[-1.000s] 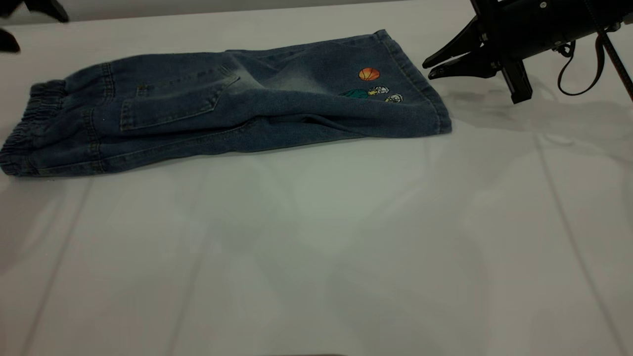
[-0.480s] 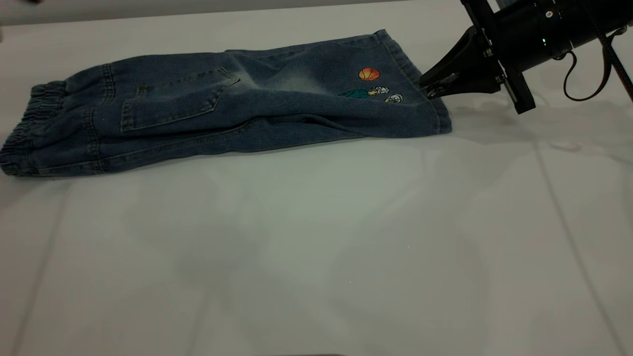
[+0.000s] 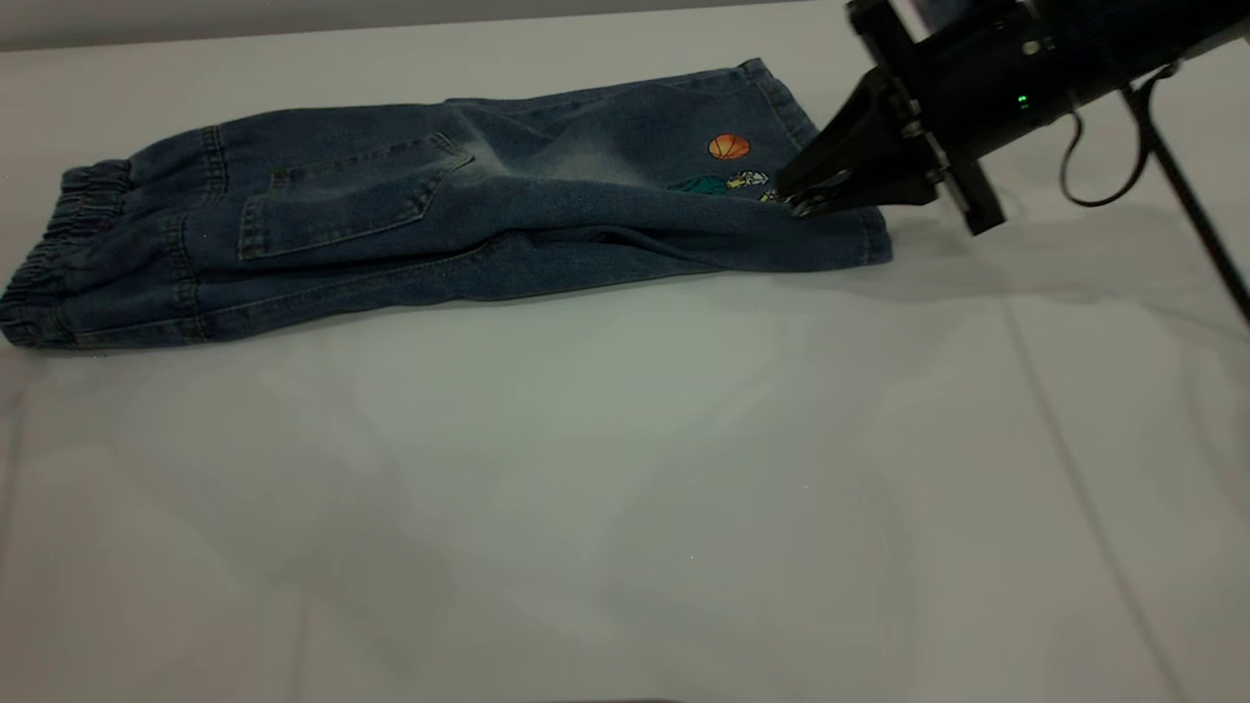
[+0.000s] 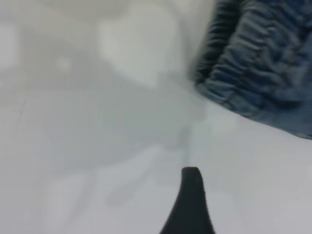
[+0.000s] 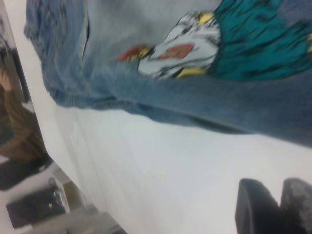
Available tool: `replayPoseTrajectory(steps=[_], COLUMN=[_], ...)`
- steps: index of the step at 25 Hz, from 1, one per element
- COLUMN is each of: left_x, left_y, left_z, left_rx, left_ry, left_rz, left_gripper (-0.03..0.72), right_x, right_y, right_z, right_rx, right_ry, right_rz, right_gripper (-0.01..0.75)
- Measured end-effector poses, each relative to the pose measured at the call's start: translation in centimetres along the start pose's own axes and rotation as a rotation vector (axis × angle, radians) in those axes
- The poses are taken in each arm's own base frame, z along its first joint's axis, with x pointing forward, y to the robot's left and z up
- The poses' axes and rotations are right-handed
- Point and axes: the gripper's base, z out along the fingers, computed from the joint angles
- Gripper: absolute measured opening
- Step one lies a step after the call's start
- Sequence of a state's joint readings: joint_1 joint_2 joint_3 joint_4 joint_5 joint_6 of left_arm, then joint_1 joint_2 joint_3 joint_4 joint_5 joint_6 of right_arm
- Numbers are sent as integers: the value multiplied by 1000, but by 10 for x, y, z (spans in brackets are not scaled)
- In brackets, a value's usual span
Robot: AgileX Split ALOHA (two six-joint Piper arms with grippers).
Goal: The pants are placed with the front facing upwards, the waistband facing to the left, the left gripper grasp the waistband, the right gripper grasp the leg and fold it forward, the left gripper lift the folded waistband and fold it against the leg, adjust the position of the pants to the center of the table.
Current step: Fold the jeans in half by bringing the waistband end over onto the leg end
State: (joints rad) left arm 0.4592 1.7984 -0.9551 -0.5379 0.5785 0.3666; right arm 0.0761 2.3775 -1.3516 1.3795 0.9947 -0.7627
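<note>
Your pants (image 3: 439, 215) lie flat on the white tabletop (image 3: 625, 488), toward its far edge and left of its middle as the exterior view frames it. They are folded lengthwise, so one leg lies over the other. The elastic waistband (image 3: 59, 244) is at the end of the pants farthest from the right arm, and a patch pocket (image 3: 342, 200) sits between the waistband and the knee. Near the leg cuff (image 3: 859, 220) there is stitched artwork: an orange basketball (image 3: 729, 146) with a teal and white cartoon figure (image 3: 732, 183) just below it.

Your right pincer (image 3: 806, 203) has its tips above the denim at the cuff end, just beside the cartoon figure but not touching the cloth. Its fingers are drawn nearly together, with no gap visible between the tips. No fabric is pinched between them. In the right wrist view the cartoon figure (image 5: 195, 46) shows at the top of the frame, and two dark fingertips (image 5: 256, 207) sit side by side over bare tabletop just off the edge of the pants.

Your left pincer is outside the exterior view. In the left wrist view one dark finger (image 4: 191, 204) shows above bare tabletop, near the gathered waistband (image 4: 263, 63) but apart from it. Though only that one finger is in view, the left pincer stands wide open.
</note>
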Motion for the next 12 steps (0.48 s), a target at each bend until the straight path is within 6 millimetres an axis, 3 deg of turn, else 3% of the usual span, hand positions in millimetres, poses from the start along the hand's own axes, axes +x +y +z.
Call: replayPoseTrajectory(steps=[7, 12], left_x=[4, 6], left_y=[11, 12], left_z=[42, 51], left_rx=[11, 30], left_ry=[91, 107], left_rz=[-46, -20], left_gripper=[556, 556], right_x=[10, 11], right_y=[11, 12], right_z=[18, 19], right_rx=[2, 3], right_ry=[47, 51], right_rz=[-31, -33], right_gripper=[78, 81])
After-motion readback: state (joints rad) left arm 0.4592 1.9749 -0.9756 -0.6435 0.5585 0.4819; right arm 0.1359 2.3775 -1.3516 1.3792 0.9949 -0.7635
